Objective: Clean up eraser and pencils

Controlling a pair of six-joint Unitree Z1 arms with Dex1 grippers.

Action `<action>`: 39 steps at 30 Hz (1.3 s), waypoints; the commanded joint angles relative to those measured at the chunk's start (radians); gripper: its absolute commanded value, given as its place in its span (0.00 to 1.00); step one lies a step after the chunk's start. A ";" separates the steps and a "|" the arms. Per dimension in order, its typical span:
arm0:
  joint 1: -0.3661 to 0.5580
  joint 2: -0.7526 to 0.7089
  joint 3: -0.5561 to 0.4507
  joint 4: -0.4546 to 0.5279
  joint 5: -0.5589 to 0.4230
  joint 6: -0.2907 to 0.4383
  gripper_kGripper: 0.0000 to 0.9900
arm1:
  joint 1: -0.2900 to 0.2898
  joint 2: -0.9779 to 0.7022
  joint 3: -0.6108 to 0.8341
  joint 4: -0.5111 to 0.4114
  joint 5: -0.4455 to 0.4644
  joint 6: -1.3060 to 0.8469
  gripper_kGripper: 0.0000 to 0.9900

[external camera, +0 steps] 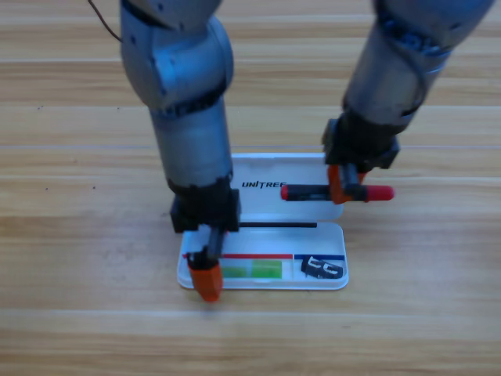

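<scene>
The white case (pixel 258 168) lies open in the middle of the table. My right gripper (pixel 343 190) is shut on the black pencil (pixel 309 192) with red ends, holding it level over the right part of the case's lid. The pale green pencil (pixel 252 270) lies in the case's front tray. My left gripper (pixel 207 282) points down at the tray's left end, right beside that pencil's left tip. The small black eraser (pixel 322 268) with white markings rests in the tray's right compartment.
Wooden table (pixel 70 235) stretches on all sides of the case. Both grey arms come down from the top edge and cover part of the case's lid.
</scene>
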State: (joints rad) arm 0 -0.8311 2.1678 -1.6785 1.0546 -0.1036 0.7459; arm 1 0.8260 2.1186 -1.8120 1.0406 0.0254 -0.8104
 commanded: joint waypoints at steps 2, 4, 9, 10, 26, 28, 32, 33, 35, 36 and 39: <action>0.064 -0.230 0.029 0.076 0.024 0.032 1.00 | 0.077 0.146 -0.081 0.022 -0.015 0.023 0.00; 0.115 -0.313 0.060 0.081 0.024 0.055 1.00 | 0.087 0.162 -0.102 0.022 -0.015 0.030 0.00; 0.245 -0.467 0.141 0.081 0.015 0.112 1.00 | 0.116 0.193 -0.128 0.022 -0.015 0.050 0.00; 0.273 -0.484 0.154 0.081 0.005 0.124 1.00 | 0.122 0.198 -0.132 0.022 -0.015 0.054 0.00; 0.372 -0.505 0.272 0.056 -0.053 0.185 1.00 | 0.131 0.228 -0.145 0.022 -0.016 0.071 0.00; 0.372 -0.505 0.273 0.054 -0.053 0.185 1.00 | 0.131 0.228 -0.145 0.022 -0.016 0.073 0.00; 0.374 -0.507 0.273 0.054 -0.051 0.185 1.00 | 0.131 0.225 -0.145 0.022 -0.016 0.079 0.00; 0.376 -0.508 0.272 0.054 -0.051 0.185 1.00 | 0.131 0.225 -0.145 0.022 -0.016 0.083 0.00; 0.376 -0.508 0.272 0.053 -0.051 0.184 1.00 | 0.131 0.216 -0.136 0.022 -0.012 0.085 0.54; 0.376 -0.508 0.273 0.053 -0.053 0.184 1.00 | 0.131 0.207 -0.132 0.022 -0.012 0.086 0.80; 0.376 -0.507 0.276 0.051 -0.053 0.184 1.00 | 0.131 0.156 -0.115 0.022 0.004 0.085 0.93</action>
State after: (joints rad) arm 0 -0.4765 1.6562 -1.4298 1.1196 -0.1457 0.9224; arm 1 0.9279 2.2870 -1.9622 1.0406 0.0211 -0.7311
